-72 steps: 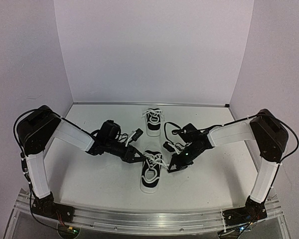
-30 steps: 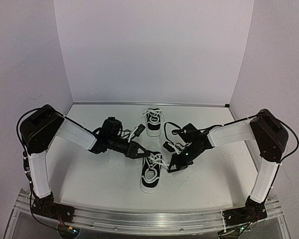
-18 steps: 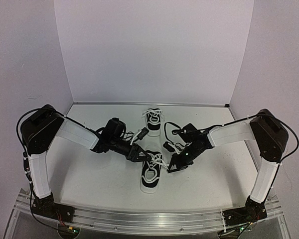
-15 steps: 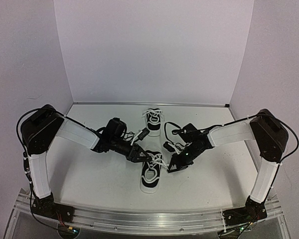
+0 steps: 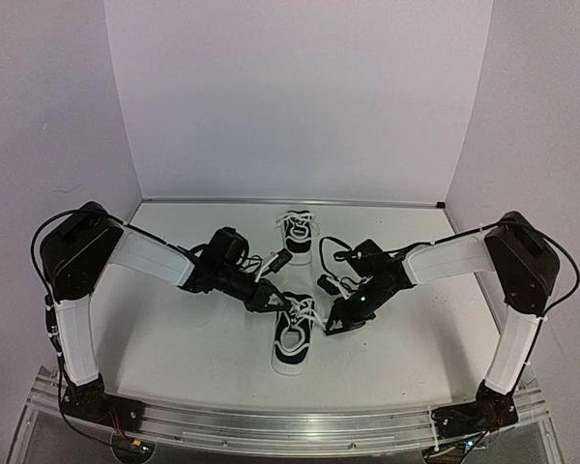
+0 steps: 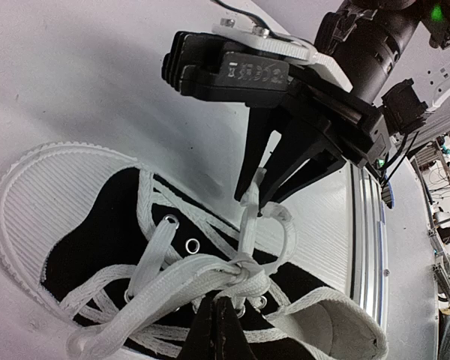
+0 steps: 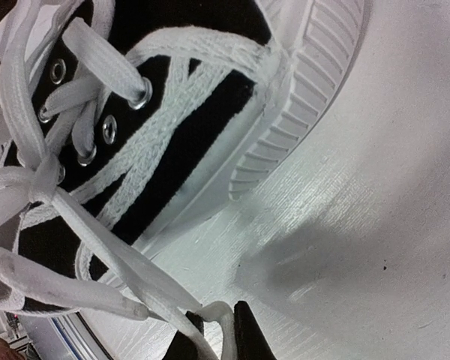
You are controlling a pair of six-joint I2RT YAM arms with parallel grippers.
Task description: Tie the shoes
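On table (image 5: pixel 174 358) | near shoe (image 5: pixel 290 340) | long axis near-to-far | toe probably far

It looked like a robotics lab. Plain white walls (image 5: pixel 290 97) boxed in a white table (image 5: pixel 174 358), and an aluminium rail (image 5: pixel 271 422) ran along its near edge.
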